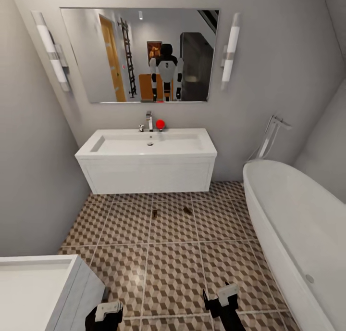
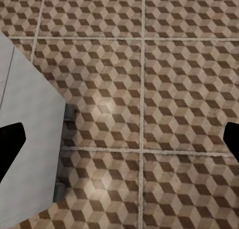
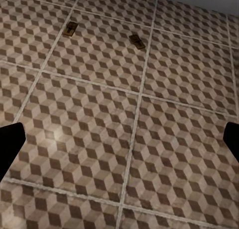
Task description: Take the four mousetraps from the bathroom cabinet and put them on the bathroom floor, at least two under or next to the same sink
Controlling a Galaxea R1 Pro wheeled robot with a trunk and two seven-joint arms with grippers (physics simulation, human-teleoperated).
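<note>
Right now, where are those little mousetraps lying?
In the head view, two mousetraps lie side by side but apart on the bathroom floor, just in front of the bathroom sink, left of the bathtub.

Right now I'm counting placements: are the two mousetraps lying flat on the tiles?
Flat, it seems: both mousetraps lie on the bathroom floor, apart, empty grippers.

grey walls [image 1: 288, 81] | mirror [image 1: 139, 54] w/ 2 lights | bathtub [image 1: 298, 225] rt
</note>
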